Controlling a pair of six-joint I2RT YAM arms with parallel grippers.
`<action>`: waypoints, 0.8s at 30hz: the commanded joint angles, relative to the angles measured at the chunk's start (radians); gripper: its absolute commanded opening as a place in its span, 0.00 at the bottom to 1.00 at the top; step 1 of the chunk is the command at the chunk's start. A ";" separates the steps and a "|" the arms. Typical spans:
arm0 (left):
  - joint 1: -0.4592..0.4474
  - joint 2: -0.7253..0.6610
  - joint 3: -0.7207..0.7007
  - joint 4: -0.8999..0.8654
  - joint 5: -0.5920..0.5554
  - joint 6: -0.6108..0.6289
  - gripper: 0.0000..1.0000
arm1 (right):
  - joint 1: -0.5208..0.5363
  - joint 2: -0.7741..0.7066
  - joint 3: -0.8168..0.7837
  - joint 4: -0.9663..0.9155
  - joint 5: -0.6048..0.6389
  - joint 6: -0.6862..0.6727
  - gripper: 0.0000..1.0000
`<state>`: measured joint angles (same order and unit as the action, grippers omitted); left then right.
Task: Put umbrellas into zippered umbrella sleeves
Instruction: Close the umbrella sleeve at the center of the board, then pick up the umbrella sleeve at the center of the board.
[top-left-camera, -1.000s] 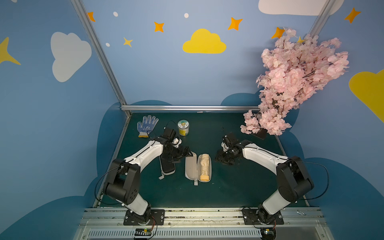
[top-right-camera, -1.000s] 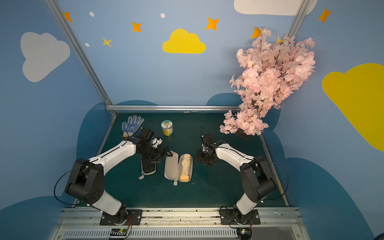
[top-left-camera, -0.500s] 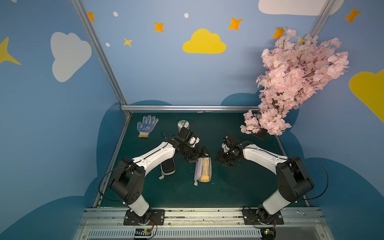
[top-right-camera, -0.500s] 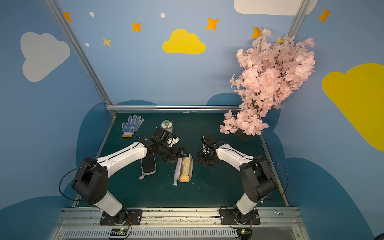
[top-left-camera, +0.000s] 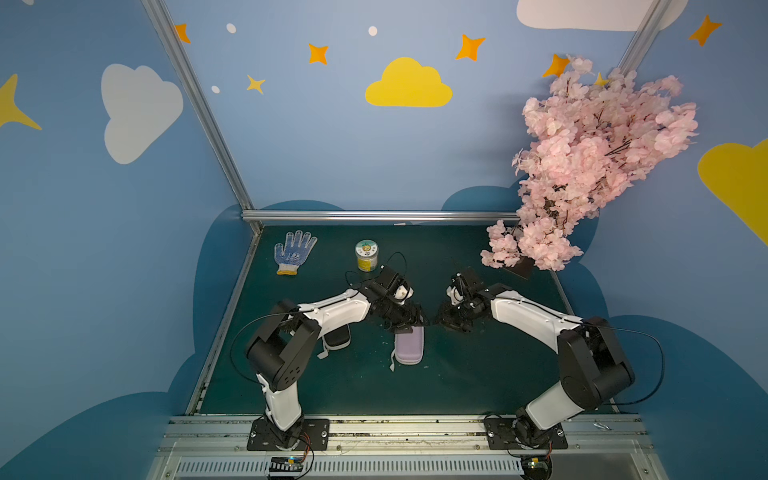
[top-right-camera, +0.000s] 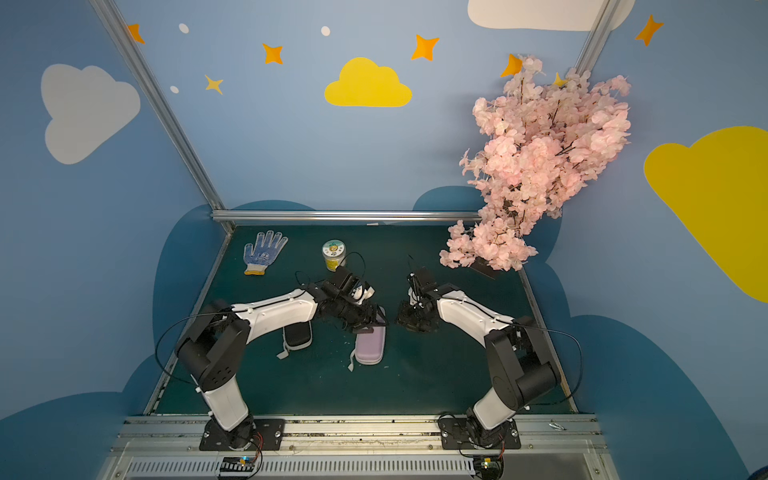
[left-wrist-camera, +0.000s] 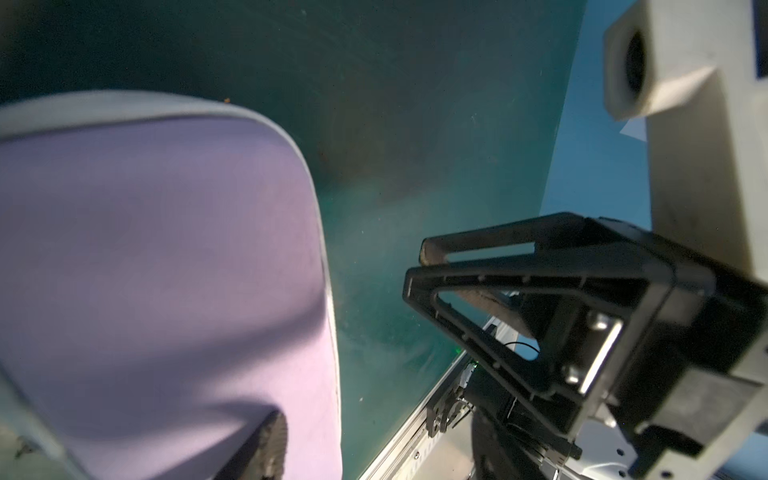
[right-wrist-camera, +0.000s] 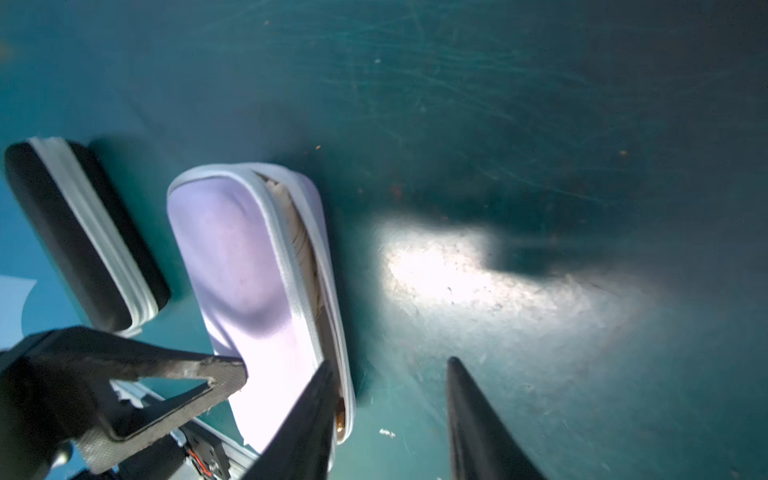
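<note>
Lilac sleeve (right-wrist-camera: 249, 257) closed over umbrella (right-wrist-camera: 305, 249), unzipped. Left claw (top-left-camera: 407, 328), spread undeterminable, rests on it. Right claw (right-wrist-camera: 390, 363) spread, empty. Risk: sleeve may spring open on release.

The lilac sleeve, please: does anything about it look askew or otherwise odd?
Yes. The lilac sleeve is folded over but not zipped: in the right wrist view its two white-edged halves gape along one long side, and tan umbrella fabric shows in the gap. The black sleeve beside it looks closed.
</note>
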<state>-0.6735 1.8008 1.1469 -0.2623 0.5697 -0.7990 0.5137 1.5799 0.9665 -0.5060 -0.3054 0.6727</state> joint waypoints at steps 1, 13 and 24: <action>-0.002 0.012 -0.028 0.015 -0.012 -0.019 0.65 | 0.005 -0.031 -0.022 0.051 -0.108 -0.001 0.44; 0.035 -0.052 -0.070 -0.032 -0.045 0.009 0.48 | 0.065 0.130 0.065 0.078 -0.178 -0.007 0.60; 0.222 -0.191 -0.173 -0.092 -0.016 0.057 0.64 | 0.059 0.239 0.032 0.073 -0.153 -0.044 0.54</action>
<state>-0.4896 1.6157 0.9989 -0.3176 0.5537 -0.7792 0.5674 1.7828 1.0443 -0.3992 -0.4892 0.6514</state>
